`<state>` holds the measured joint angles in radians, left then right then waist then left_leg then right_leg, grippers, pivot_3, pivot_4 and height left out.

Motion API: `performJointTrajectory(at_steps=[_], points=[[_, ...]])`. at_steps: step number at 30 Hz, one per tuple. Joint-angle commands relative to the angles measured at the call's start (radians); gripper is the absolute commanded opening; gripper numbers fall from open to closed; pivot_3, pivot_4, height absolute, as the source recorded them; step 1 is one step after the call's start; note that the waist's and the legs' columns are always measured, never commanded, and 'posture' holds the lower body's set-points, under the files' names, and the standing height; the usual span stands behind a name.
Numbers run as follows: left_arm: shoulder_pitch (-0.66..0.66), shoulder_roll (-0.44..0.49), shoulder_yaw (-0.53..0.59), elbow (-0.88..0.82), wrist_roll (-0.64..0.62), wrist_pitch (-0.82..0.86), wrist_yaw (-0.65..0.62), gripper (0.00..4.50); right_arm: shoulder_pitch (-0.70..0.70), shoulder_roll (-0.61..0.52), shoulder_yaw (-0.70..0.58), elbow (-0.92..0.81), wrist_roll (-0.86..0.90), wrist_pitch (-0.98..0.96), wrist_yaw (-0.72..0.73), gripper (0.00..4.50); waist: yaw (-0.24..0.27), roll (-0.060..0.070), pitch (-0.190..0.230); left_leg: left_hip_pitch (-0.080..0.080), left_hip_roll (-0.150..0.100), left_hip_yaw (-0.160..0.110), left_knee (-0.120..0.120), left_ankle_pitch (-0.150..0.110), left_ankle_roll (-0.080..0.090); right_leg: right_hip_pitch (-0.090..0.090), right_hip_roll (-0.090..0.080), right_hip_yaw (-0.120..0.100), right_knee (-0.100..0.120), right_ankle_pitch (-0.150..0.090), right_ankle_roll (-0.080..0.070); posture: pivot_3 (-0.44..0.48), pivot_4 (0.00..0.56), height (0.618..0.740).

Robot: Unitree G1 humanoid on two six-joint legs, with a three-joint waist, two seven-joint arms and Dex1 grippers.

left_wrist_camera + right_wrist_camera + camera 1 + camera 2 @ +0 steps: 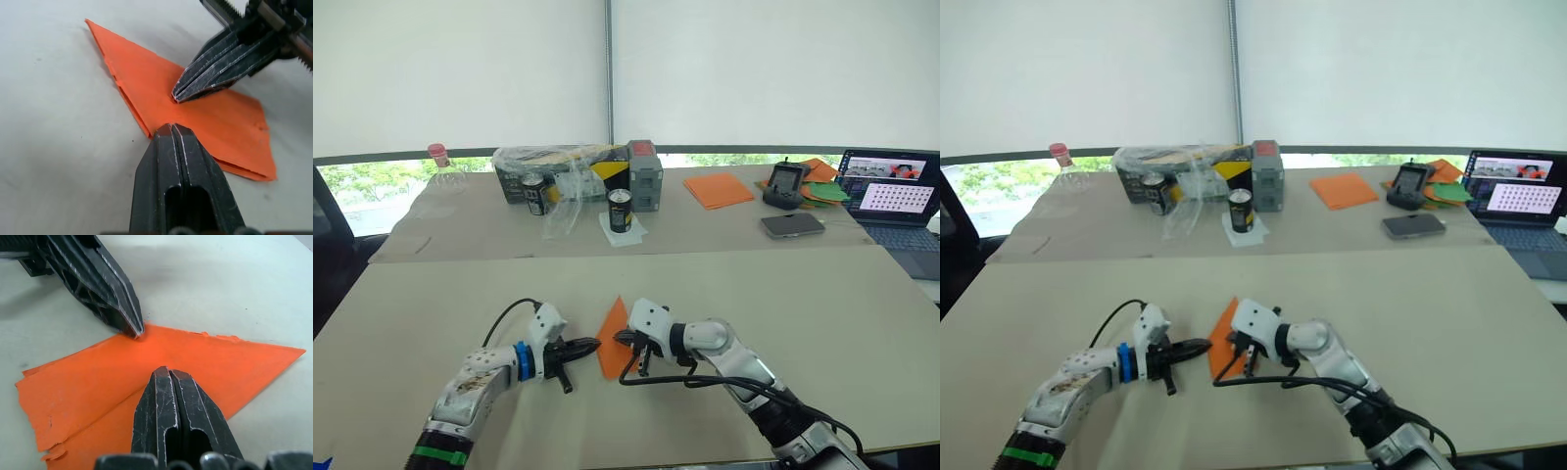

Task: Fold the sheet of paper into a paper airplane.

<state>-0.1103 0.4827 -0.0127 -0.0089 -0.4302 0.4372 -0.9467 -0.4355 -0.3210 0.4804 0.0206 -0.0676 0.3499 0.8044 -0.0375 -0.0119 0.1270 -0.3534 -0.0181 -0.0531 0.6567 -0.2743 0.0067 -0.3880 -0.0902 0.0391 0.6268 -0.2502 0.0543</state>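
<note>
Both closed end effectors, left (pixel 172 128) and right (pixel 166 372), press the paper airplane (pixel 195 117).

On the far table (pixel 489 235) two cans (pixel 621 210) are seen beside a plastic-wrapped box (pixel 558 166), with a bottle (pixel 441 166), orange sheets (pixel 718 189), a phone (pixel 792 224) and a laptop (pixel 891 201).

Two cans (pixel 536 195) (pixel 621 210); one bottle (pixel 440 166); one phone (pixel 792 224); one laptop (pixel 893 201); one paper airplane (pixel 613 338).

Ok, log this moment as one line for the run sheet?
stage: pressing creases | paper airplane: flat on table, pointed nose, layered flaps | left claw: shut, tip on its edge | right claw: shut, tip pressing on it
</note>
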Motion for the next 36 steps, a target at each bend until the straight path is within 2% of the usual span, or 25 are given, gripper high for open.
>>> performJointTrajectory(at_steps=[1,8,14,25,31,34,36], points=[[0.006,0.027,0.064,-0.048,-0.062,0.018,-0.024,0.02,0.024,-0.013,0.02,0.033,-0.008,0.035,0.024,0.0,0.0,-0.002,0.002,0.0,0.0,0.0,0.0,0.0,0.0,0.0,0.0,0.0,0.0,0.0,0.0,0.0,0.15,0.74],[-0.012,0.06,0.063,-0.045,-0.048,0.0,-0.035,0.02,-0.02,-0.01,-0.075,-0.115,0.086,0.137,0.051,0.0,0.003,-0.006,0.013,-0.004,-0.001,0.0,0.0,0.0,0.0,-0.003,-0.002,0.0,0.0,0.0,0.0,0.0,0.15,0.74],[-0.046,0.059,-0.002,-0.013,0.019,-0.035,-0.03,0.02,-0.038,-0.067,-0.121,-0.231,0.124,0.225,0.066,0.0,0.019,-0.007,0.013,-0.035,-0.002,0.0,0.004,0.004,-0.007,-0.036,-0.003,0.0,0.006,0.002,-0.001,0.0,0.15,0.74],[-0.077,0.05,-0.019,0.006,0.028,-0.058,-0.049,0.02,0.003,-0.161,-0.155,-0.327,0.147,0.29,0.046,0.0,0.023,-0.007,0.013,-0.036,-0.003,0.0,0.004,0.005,-0.007,-0.035,-0.002,0.0,0.005,0.002,-0.001,0.0,0.15,0.74],[-0.164,0.083,0.019,0.044,-0.023,0.002,-0.096,0.02,0.055,-0.215,-0.211,-0.389,0.157,0.344,0.017,0.0,0.024,-0.008,0.014,-0.036,-0.004,0.0,0.004,0.005,-0.007,-0.035,-0.002,-0.001,0.006,0.002,-0.001,0.0,0.15,0.74],[-0.207,0.089,0.035,0.042,-0.083,0.103,-0.109,0.74,0.073,-0.227,-0.22,-0.406,0.165,0.353,0.016,0.0,0.024,-0.008,0.014,-0.036,-0.004,0.0,0.005,0.005,-0.007,-0.035,-0.002,-0.001,0.006,0.002,-0.001,0.0,0.15,0.74],[-0.262,0.094,0.044,0.034,-0.147,0.25,-0.093,1.41,0.09,-0.24,-0.227,-0.43,0.176,0.365,0.018,0.0,0.022,-0.008,0.014,-0.036,-0.004,0.0,0.005,0.005,-0.007,-0.035,-0.002,-0.001,0.006,0.002,-0.001,0.0,0.15,0.74]])
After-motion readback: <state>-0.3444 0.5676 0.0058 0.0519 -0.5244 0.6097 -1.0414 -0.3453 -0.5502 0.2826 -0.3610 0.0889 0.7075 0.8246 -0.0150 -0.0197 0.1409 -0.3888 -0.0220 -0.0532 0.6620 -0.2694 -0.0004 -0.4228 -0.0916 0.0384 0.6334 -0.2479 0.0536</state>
